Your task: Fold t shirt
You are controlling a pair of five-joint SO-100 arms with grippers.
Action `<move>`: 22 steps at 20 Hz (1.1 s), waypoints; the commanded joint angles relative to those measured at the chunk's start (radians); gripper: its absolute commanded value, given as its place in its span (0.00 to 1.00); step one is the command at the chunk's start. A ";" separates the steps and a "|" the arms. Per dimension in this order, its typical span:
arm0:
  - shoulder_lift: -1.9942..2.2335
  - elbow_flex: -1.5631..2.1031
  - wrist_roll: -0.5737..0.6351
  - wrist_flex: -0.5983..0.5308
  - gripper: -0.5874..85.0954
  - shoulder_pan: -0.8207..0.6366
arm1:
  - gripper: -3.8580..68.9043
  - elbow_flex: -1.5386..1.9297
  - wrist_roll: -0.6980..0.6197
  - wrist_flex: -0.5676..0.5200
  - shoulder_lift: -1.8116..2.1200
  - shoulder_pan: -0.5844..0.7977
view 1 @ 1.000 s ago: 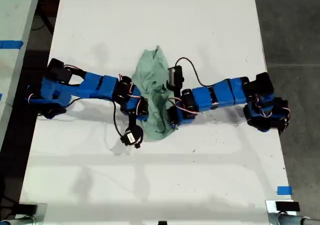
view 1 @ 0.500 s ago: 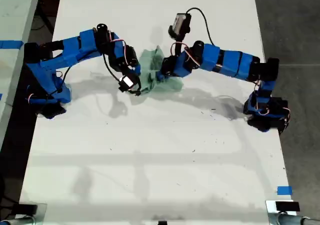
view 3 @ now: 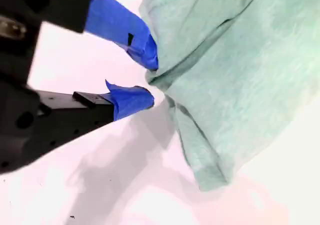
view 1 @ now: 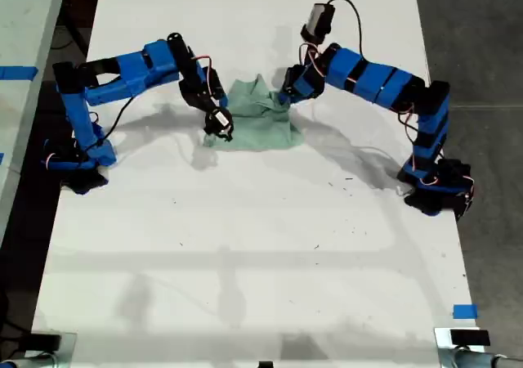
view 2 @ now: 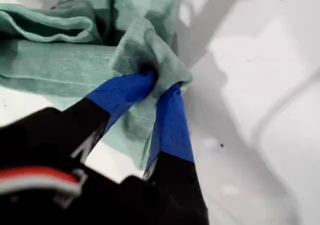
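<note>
First gripper point(view 2: 162, 84): blue-taped tips pinched shut on a bunched fold of the t shirt point(view 2: 65, 60), with cloth wrapped over both tips.
Second gripper point(view 3: 150, 77): blue-taped tips a narrow gap apart, with the creased edge of the t shirt reaching into that gap; no squeeze on the cloth visible.
Arms: two blue and black arms in the exterior view, one reaching in from that view's left point(view 1: 131, 69), the other from its right point(view 1: 372, 78), both ends meeting at the garment; which is first and which is second, impossible to tell.
T shirt: pale mint green, wrinkled, lying in a rough folded block on the table between the two arm ends, in the upper middle of the exterior view.
Table point(view 1: 245, 245): long and white, lightly scuffed and speckled, crossed by soft grey shadows of the arms.
Blue tape point(view 1: 464, 311): small piece stuck near the table's lower corner at the exterior view's right.
Floor point(view 1: 482, 57): dark grey, along the exterior view's right.
Neighbouring surface point(view 1: 24, 24): pale, at the exterior view's left edge, beyond a dark gap.
</note>
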 commanded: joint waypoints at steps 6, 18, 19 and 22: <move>0.115 -0.029 0.031 0.043 0.43 -0.054 | 0.55 -0.071 -0.040 0.137 0.121 0.012; 1.034 0.391 -0.219 0.163 0.10 0.147 | 0.39 0.420 0.083 0.492 1.078 -0.155; 1.131 0.466 -0.290 0.152 0.04 0.235 | 0.38 0.548 0.117 0.492 1.250 -0.198; 1.368 0.784 -0.393 -0.011 0.00 0.456 | 0.37 0.828 0.259 0.483 1.551 -0.407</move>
